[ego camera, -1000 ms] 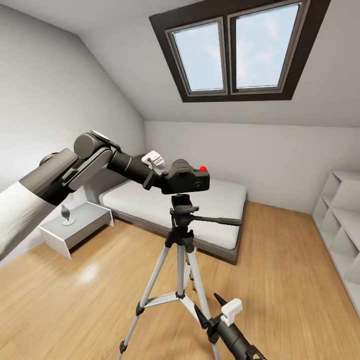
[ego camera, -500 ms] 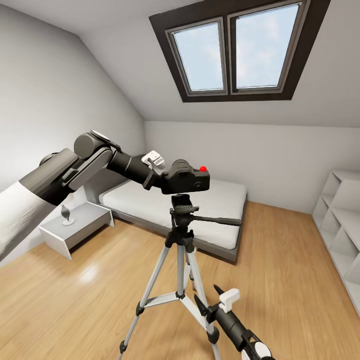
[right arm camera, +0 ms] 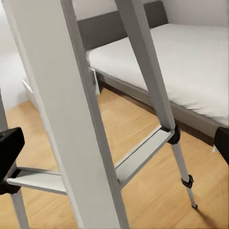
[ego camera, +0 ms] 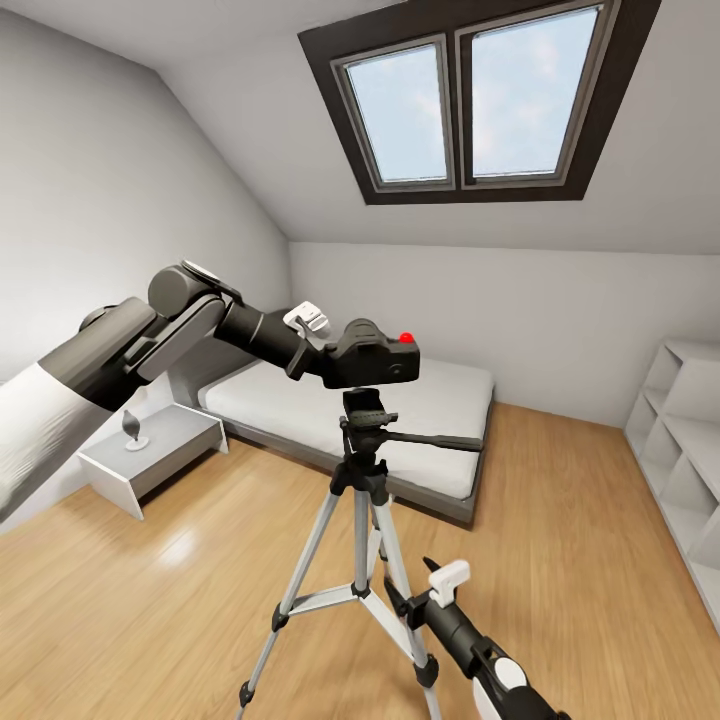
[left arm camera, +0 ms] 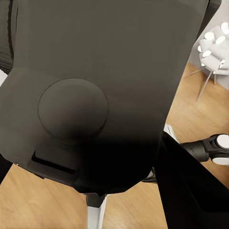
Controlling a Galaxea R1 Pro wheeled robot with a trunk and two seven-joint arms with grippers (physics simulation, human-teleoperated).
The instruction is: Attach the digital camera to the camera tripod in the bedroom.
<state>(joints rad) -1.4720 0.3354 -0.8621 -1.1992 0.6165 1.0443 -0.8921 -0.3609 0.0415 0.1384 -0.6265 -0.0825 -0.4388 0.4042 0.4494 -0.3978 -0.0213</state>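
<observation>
The bedroom has white walls, a sloped ceiling with a dark-framed double skylight (ego camera: 470, 100), a light wood floor (ego camera: 580, 560), a low grey bed (ego camera: 440, 420) against the far wall, a white nightstand (ego camera: 160, 455) at the left and white shelving (ego camera: 685, 450) at the right; the camera tripod (ego camera: 362, 500) stands upright in the middle of the floor on silver legs, its black head topped by a mounting plate and its pan handle reaching toward the right; the left arm stretches in from the left, and the left gripper (ego camera: 335, 362) holds the digital camera (ego camera: 380, 358) by its near end, level, just above the tripod head, whether touching it I cannot tell; the right gripper (ego camera: 412, 590) sits low beside a tripod leg with its fingers spread apart, holding nothing
</observation>
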